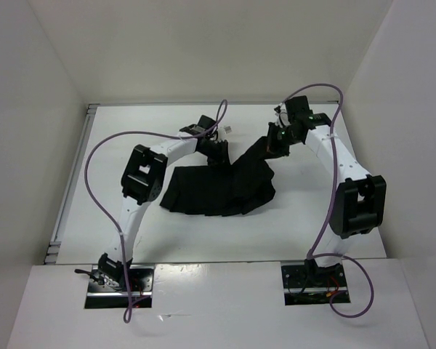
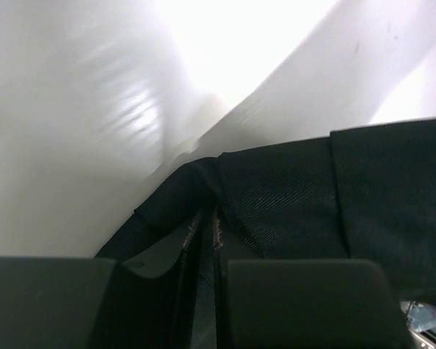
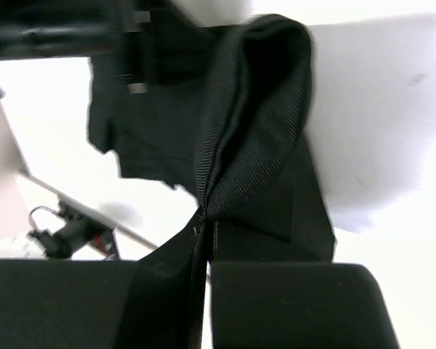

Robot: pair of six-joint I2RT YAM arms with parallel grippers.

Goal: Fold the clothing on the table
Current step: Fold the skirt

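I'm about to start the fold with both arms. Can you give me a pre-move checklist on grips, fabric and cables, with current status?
1. Right gripper gripping the clothing: ok, its jaws are shut on a bunched fold that is raised above the table.
2. Left gripper gripping the far edge: ok, fabric sits between the nearly touching jaws.
3. Firmness of the left grip: cannot tell.
4. Edge taut between the grippers: cannot tell, as the arms hide part of it.
5. Near hem resting on the table: ok.
6. Purple cables clear of the fabric: ok.
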